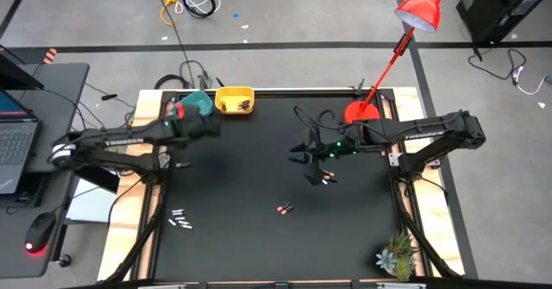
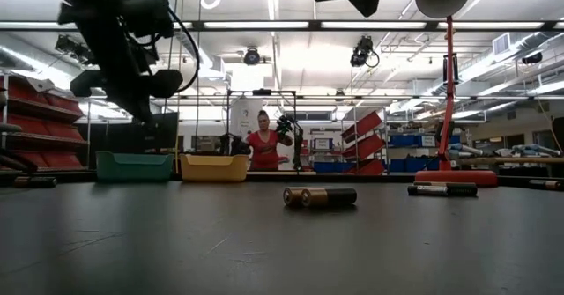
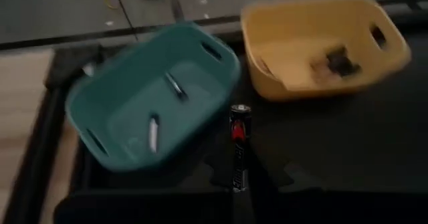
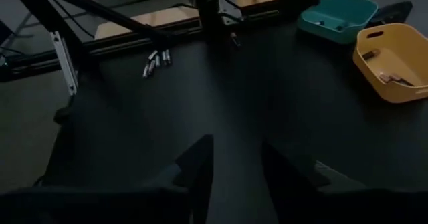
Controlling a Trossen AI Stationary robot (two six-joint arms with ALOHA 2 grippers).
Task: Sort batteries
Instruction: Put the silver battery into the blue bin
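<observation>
Up by the bowls, the left end effector [image 3: 239,177] is closed on a dark battery [image 3: 239,127].

It hangs right beside the teal bowl [image 3: 200,70], which has two whitish batteries [image 3: 153,132] inside; the yellow bowl [image 3: 394,43] next to it has dark ones. The right end effector [image 4: 234,167] sits over the middle of the black table [image 1: 233,177], fingers a little apart, holding nothing. More batteries lie on the table: a whitish bunch [image 1: 178,219] near the left edge and a dark pair [image 2: 319,196] in the middle.
</observation>
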